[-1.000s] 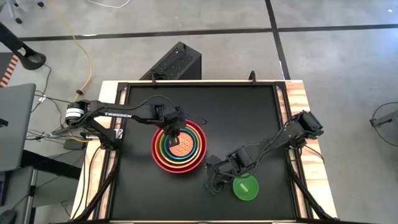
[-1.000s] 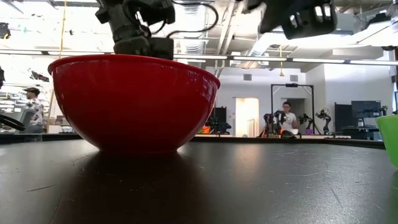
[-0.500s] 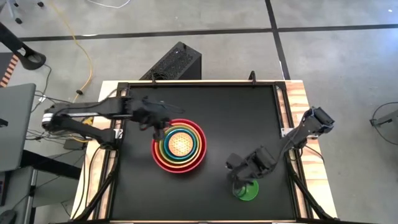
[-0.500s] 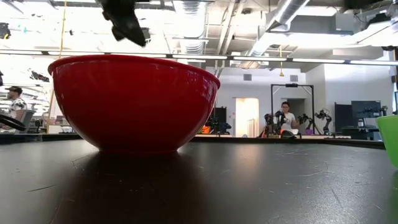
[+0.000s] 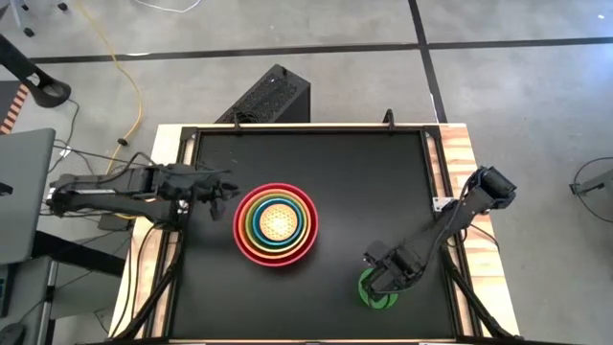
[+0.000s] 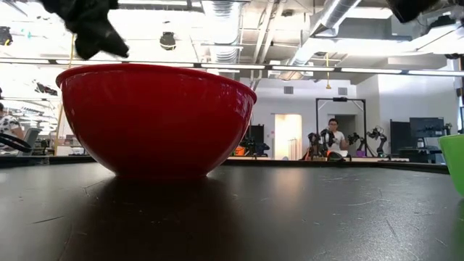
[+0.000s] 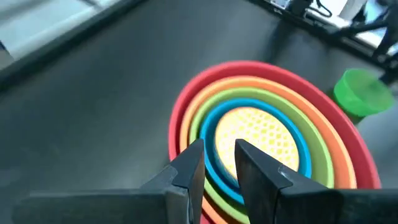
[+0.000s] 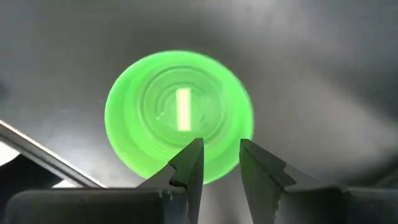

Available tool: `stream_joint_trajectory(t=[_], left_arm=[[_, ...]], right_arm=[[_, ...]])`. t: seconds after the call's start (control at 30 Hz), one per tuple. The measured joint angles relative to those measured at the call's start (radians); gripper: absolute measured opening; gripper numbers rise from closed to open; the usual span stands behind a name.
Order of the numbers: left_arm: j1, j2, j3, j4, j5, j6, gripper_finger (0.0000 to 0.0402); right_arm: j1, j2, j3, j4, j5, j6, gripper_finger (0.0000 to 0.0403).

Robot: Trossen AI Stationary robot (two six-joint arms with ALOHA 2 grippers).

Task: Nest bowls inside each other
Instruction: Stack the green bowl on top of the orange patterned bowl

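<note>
Five bowls sit nested in a stack (image 5: 276,224) at the table's middle left: pink-red outermost (image 6: 156,119), then orange, lime-yellow and teal blue, with the small pale yellow one (image 7: 258,134) innermost. The small bright green bowl (image 5: 380,297) stands alone by its base near the front right, rim up. My left gripper (image 5: 228,195) hovers left of the stack, above rim height, open with a narrow gap (image 7: 219,163) and nothing in it. My right gripper (image 8: 220,160) points down over the green bowl (image 8: 177,115), open, above its rim.
The black table top (image 5: 364,172) is bare at the far right and along the near left. Wooden side rails (image 5: 458,153) bound it. A black box (image 5: 273,96) stands on the floor beyond the far edge. People (image 6: 335,138) are in the room behind.
My left gripper has drawn back from over the stack's middle toward the table's left edge, rising and rolling; the stack has stayed put. My right gripper has moved from the green bowl's left side to over it and tipped to point straight down.
</note>
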Motion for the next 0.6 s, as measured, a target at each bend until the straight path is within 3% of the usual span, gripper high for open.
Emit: stream_joint_trajectory(t=[0.17, 0.3, 0.6], left_arm=[[-0.007, -0.143, -0.173, 0.04, 0.048, -0.179, 0.0077], [-0.024, -0.234, -0.261, 0.068, 0.042, -0.264, 0.0077], [-0.033, -0.309, -0.319, 0.083, 0.024, -0.283, 0.0077]], right_arm=[[-0.008, 0.002, -0.054, 0.025, -0.011, 0.015, 0.013], [-0.016, 0.002, -0.087, 0.061, -0.009, -0.001, 0.0159], [-0.022, 0.001, -0.236, 0.205, -0.051, -0.065, 0.0233]])
